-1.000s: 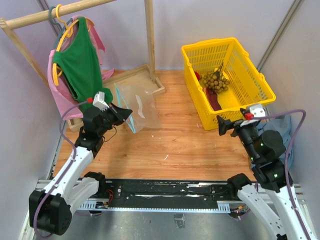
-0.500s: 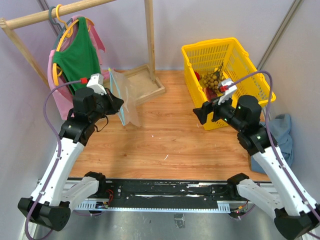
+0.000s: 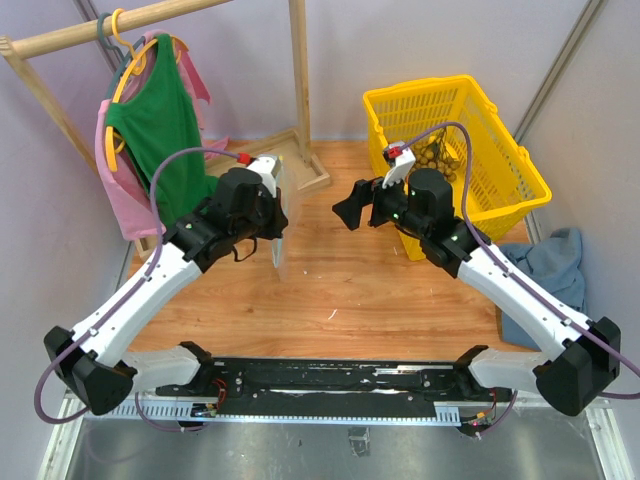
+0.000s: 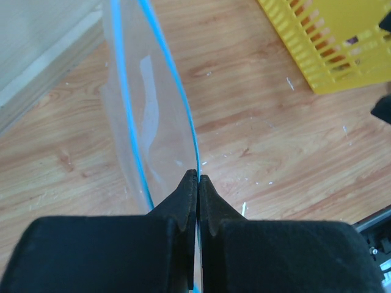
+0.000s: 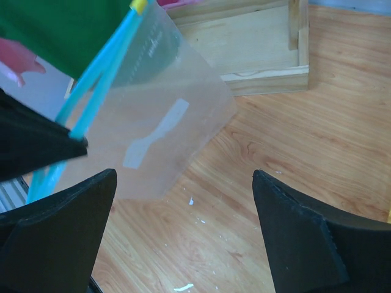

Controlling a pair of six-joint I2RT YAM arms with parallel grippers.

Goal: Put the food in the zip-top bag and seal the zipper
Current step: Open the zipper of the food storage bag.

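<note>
Clear plastic, the zip-top bag [image 4: 146,116] hangs over the table [image 3: 340,285], its blue zipper [image 4: 182,104] pinched in the clenched left hand [image 4: 197,178], mouth apparently agape, facing the right hand [image 5: 183,183], spread wide, empty, beside the yellow basket [image 3: 505,190].

Top external: fixed, high behind both arm bases, looking down and forward; the widest view, covering the whole table [image 3: 340,290].
Left wrist: close, looking past the left gripper [image 4: 197,178] down onto the boards; zip-top bag [image 4: 146,122] central, yellow basket [image 4: 324,49] upper right.
Right wrist: close, looking past the right gripper [image 5: 183,183] at the zip-top bag.
Shared: zip-top bag in all three views; yellow basket in the top and left-wrist views.
</note>
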